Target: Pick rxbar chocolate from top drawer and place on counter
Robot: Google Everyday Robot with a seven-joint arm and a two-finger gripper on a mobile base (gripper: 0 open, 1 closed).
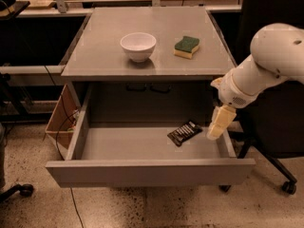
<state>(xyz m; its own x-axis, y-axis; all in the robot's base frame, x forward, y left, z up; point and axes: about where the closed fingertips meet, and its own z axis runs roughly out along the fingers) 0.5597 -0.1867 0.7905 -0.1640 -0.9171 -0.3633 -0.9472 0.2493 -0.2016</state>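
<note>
The rxbar chocolate (pixel 185 132), a dark flat bar with white stripes, lies on the floor of the open top drawer (pixel 147 170), towards its right side. The gripper (pixel 216 128) hangs on the white arm at the drawer's right wall, just right of the bar and a little above it, apart from it. The counter (pixel 104 56) is the grey table top above the drawer.
A white bowl (pixel 138 46) and a green-and-yellow sponge (pixel 186 46) sit on the counter. A cardboard box (pixel 59 120) stands left of the drawer. A black chair base with castors (pixel 280 175) stands to the right.
</note>
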